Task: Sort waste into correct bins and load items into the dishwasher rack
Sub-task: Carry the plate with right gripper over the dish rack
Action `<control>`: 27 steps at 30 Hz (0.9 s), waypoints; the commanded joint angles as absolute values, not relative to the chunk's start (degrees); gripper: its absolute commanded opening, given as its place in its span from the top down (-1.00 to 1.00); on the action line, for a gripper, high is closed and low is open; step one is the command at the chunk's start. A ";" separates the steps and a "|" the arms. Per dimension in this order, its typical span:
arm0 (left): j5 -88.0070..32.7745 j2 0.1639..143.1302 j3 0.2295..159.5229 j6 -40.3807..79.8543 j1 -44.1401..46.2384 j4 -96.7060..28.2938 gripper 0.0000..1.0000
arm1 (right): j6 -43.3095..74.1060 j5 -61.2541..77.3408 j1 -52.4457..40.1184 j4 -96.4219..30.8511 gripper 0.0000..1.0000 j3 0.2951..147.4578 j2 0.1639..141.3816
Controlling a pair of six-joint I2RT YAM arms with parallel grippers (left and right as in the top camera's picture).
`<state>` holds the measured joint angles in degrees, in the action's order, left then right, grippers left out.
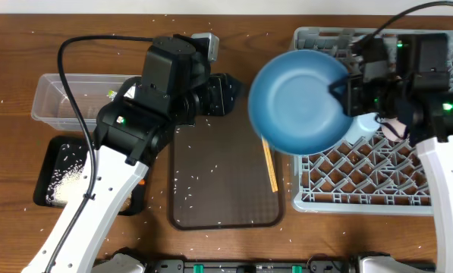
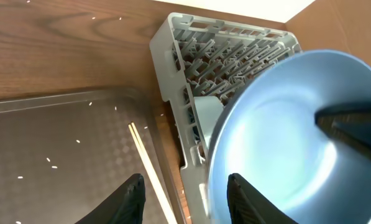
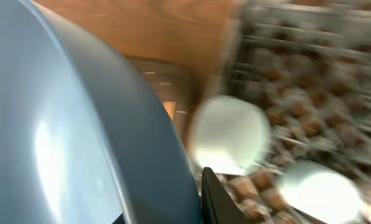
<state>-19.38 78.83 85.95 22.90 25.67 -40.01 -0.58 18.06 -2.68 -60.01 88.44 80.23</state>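
My right gripper [image 1: 341, 89] is shut on the rim of the large blue plate [image 1: 300, 100] and holds it tilted in the air over the left edge of the grey dishwasher rack [image 1: 363, 178]. In the right wrist view the plate [image 3: 61, 124] fills the left side, clamped at my jaws [image 3: 191, 205]. The view is blurred. It shows two pale round items [image 3: 229, 134] in the rack [image 3: 309, 68]. A light blue cup [image 1: 360, 127] and a bit of pink [image 1: 391, 125] show under the plate. My left gripper [image 2: 188, 202] is open and empty above the wooden chopsticks [image 2: 145, 162].
The chopsticks [image 1: 270, 168] lie on the right edge of the brown serving tray [image 1: 218, 182]. The clear tub [image 1: 55, 98] and the black tray [image 1: 59, 178], which holds rice, sit at the far left. Rice grains are scattered over the wooden table.
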 commanded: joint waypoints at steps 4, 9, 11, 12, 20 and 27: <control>-19.88 74.54 87.57 20.99 25.69 -39.79 0.12 | 0.82 -4.01 4.16 -59.33 0.97 88.84 77.38; -19.90 72.64 87.57 20.99 25.69 -40.97 0.12 | -0.10 -24.91 4.97 -55.42 0.97 88.84 77.60; -19.90 72.36 87.57 20.99 25.69 -41.91 0.12 | -1.30 -31.48 4.99 -52.53 0.98 88.84 77.62; -19.90 72.27 87.57 20.99 25.69 -42.50 0.13 | -2.70 -35.68 4.99 -50.28 0.97 88.84 77.62; -19.90 72.27 87.57 19.49 25.69 -46.11 0.12 | -14.04 -47.79 8.03 -36.64 0.97 88.82 78.41; -19.88 72.27 87.57 17.56 25.69 -47.79 0.12 | -30.04 -47.79 13.26 -27.33 0.97 88.82 82.39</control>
